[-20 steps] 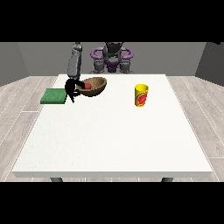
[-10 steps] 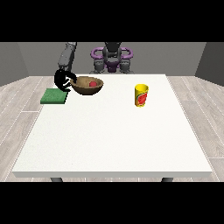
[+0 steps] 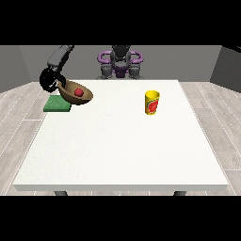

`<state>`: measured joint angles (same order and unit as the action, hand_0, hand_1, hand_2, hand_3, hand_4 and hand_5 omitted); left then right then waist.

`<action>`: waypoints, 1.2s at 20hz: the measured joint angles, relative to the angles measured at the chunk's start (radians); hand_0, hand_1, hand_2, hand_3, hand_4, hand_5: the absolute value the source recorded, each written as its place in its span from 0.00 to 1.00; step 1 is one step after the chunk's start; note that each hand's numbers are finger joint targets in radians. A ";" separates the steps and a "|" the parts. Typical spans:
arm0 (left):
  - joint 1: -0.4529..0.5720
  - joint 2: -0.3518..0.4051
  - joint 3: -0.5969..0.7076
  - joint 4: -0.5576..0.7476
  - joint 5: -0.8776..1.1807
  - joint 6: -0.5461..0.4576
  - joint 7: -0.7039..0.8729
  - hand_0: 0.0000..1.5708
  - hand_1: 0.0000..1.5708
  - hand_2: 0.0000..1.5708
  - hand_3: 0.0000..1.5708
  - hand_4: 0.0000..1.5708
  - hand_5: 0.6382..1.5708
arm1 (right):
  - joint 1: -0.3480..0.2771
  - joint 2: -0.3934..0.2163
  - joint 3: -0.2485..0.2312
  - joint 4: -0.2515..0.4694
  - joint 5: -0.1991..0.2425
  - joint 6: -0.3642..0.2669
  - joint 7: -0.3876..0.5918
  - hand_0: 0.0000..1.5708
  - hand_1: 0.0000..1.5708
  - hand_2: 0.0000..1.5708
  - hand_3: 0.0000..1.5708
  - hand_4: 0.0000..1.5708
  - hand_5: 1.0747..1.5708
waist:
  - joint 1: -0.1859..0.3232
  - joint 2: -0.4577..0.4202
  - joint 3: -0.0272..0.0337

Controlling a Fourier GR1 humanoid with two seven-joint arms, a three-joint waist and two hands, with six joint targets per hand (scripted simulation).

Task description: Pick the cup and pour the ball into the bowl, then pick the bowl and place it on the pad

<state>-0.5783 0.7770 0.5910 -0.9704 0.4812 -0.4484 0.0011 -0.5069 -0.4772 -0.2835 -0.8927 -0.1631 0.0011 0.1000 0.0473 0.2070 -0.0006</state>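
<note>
At the view's left, the hand (image 3: 47,80) curls round the rim of the bowl (image 3: 75,95), which hangs tilted with the ball (image 3: 78,92) inside, partly over the pad (image 3: 57,104). It is being carried over to the pad; next comes levelling and lowering the bowl onto the pad beneath.

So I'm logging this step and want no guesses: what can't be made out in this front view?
- Whether the bowl touches the green pad: the bowl's tilted body hides the gap.
- How the fingers of the hand at the view's left sit on the bowl: too small and dark.
- The other hand: not visible anywhere.
- The yellow cup's inside: hidden by its wall.
- The print on the cup: too small.
</note>
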 measured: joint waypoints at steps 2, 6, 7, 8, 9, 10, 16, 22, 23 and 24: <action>0.010 0.005 -0.002 0.006 -0.013 0.000 -0.029 0.00 0.00 0.00 0.00 0.45 0.99 | -0.013 -0.021 -0.006 0.014 0.003 0.014 -0.010 1.00 1.00 1.00 1.00 0.63 1.00 | -0.002 0.013 0.0002; 0.006 0.024 0.006 0.010 -0.022 0.003 -0.076 0.00 0.00 0.00 0.00 0.44 0.99 | -0.051 -0.064 -0.056 0.063 -0.031 0.057 -0.058 1.00 1.00 1.00 0.76 0.63 1.00 | -0.005 0.082 0.0009; 0.007 0.022 0.005 -0.003 -0.023 0.010 -0.081 0.00 0.00 0.00 0.00 0.43 0.98 | -0.054 -0.080 -0.072 0.088 -0.038 0.072 -0.084 1.00 1.00 1.00 0.22 0.63 1.00 | -0.002 0.097 0.0012; 0.001 0.031 0.010 -0.016 -0.017 0.008 -0.086 0.00 0.00 0.00 0.00 0.43 0.99 | -0.060 -0.093 -0.089 0.111 -0.044 0.081 -0.118 1.00 1.00 1.00 0.24 0.63 1.00 | 0.005 0.124 0.0014; -0.003 0.035 0.018 -0.031 -0.010 0.009 -0.094 0.00 0.00 0.00 0.00 0.43 0.99 | -0.064 -0.116 -0.108 0.136 -0.052 0.099 -0.149 1.00 1.00 1.00 0.11 0.63 1.00 | 0.009 0.155 0.0021; -0.006 0.031 0.018 -0.056 -0.003 0.021 -0.088 0.00 0.00 0.00 0.00 0.43 0.99 | -0.068 -0.128 -0.120 0.167 -0.053 0.110 -0.178 1.00 1.00 1.00 0.00 0.62 1.00 | 0.012 0.173 0.0023; 0.012 0.036 0.048 -0.174 0.053 0.045 -0.050 0.00 0.00 0.00 0.00 0.44 0.99 | -0.084 -0.225 -0.182 0.321 -0.058 0.176 -0.321 1.00 1.00 1.00 0.00 0.62 1.00 | 0.029 0.250 0.0039; 0.046 0.047 0.075 -0.247 0.097 0.064 -0.008 0.00 0.00 0.00 0.00 0.44 0.99 | -0.104 -0.293 -0.193 0.414 -0.044 0.232 -0.393 1.00 1.00 1.00 0.00 0.62 1.00 | 0.020 0.271 0.0031; 0.059 0.038 0.077 -0.267 0.100 0.066 -0.010 0.00 0.00 0.00 0.00 0.44 0.98 | -0.109 -0.302 -0.197 0.430 -0.045 0.238 -0.398 1.00 1.00 1.00 0.06 0.62 1.00 | 0.025 0.273 0.0033; 0.063 0.037 0.076 -0.268 0.104 0.067 -0.005 0.00 0.00 0.00 0.00 0.44 0.98 | -0.113 -0.299 -0.193 0.439 -0.040 0.239 -0.401 1.00 1.00 1.00 0.23 0.62 1.00 | 0.023 0.267 0.0027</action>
<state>-0.5149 0.8143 0.6671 -1.2388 0.5852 -0.3815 -0.0041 -0.6195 -0.7764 -0.4765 -0.4542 -0.2036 0.2399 -0.3010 0.0700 0.4743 0.0021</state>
